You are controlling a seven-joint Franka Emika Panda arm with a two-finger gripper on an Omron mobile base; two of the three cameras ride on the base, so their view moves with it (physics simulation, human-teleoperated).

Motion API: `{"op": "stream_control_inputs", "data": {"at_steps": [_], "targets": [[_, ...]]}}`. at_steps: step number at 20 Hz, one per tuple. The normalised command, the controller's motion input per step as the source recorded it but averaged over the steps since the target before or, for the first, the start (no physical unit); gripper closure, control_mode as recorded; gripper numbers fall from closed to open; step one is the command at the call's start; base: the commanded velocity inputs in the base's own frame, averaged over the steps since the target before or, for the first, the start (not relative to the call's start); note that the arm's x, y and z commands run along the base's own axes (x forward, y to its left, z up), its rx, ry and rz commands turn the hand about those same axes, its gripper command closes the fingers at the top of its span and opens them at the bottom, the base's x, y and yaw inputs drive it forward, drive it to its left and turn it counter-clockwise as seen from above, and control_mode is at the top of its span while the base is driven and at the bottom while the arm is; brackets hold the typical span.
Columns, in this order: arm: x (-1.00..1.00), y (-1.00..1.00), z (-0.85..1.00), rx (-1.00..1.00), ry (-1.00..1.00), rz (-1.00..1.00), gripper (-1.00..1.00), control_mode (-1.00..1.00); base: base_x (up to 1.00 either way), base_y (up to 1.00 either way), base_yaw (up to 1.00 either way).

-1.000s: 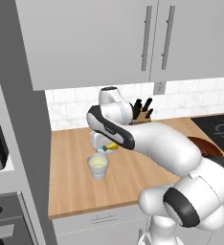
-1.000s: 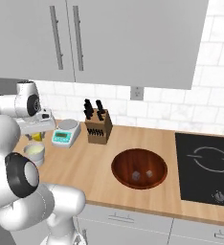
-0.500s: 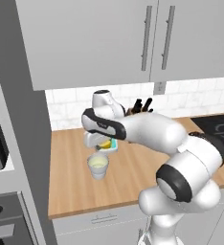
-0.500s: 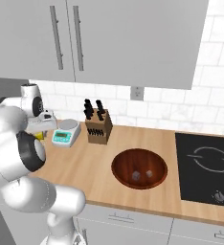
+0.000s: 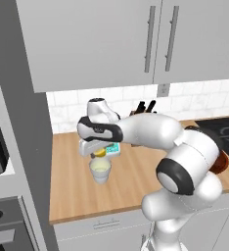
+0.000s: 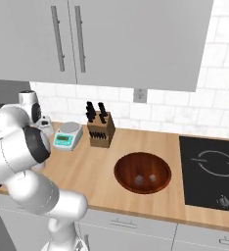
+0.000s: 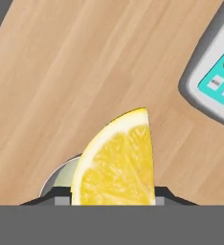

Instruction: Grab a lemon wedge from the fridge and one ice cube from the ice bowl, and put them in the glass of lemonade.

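My gripper (image 5: 98, 148) hangs over the wooden counter, shut on the lemon wedge (image 5: 101, 152), a bright-yellow crescent. In the hand view the lemon wedge (image 7: 116, 162) sits between the two fingertips of the gripper (image 7: 111, 197), cut face toward the camera. The glass of lemonade (image 5: 100, 171) stands right under the wedge, a small gap below it; its rim (image 7: 61, 178) peeks out beside the wedge. The ice bowl (image 6: 142, 172), dark reddish-brown, sits on the counter to the right with two ice cubes (image 6: 140, 181) in it. The fridge is out of view.
A white kitchen scale (image 6: 67, 136) with a teal display stands just behind the glass, also seen as the scale (image 7: 214, 76) in the hand view. A knife block (image 6: 99, 130) is by the wall, a black cooktop (image 6: 209, 171) at far right. Upper cabinets (image 5: 150, 39) hang overhead.
The arm's elbow and forearm have swung round above the counter, while the hand with the lemon wedge has moved left to come over the glass. The grip has not changed.
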Motion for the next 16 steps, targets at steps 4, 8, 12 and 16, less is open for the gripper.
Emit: {"op": "stream_control_inputs", "data": {"at_steps": [4, 8, 12, 16], "targets": [[0.19, 0.0, -0.21, 0.01, 0.0, 0.0, 1.0, -1.0, 0.0, 0.0, 0.0], [0.17, 0.0, -0.11, 0.0, 0.05, 0.0, 1.0, -1.0, 0.0, 0.0, 0.0], [0.01, 0.01, -0.18, 0.0, 0.06, 0.0, 1.0, -1.0, 0.0, 0.0, 0.0], [0.0, 0.03, -0.15, 0.0, 0.0, 0.0, 1.0, -1.0, 0.0, 0.0, 0.0]]}}
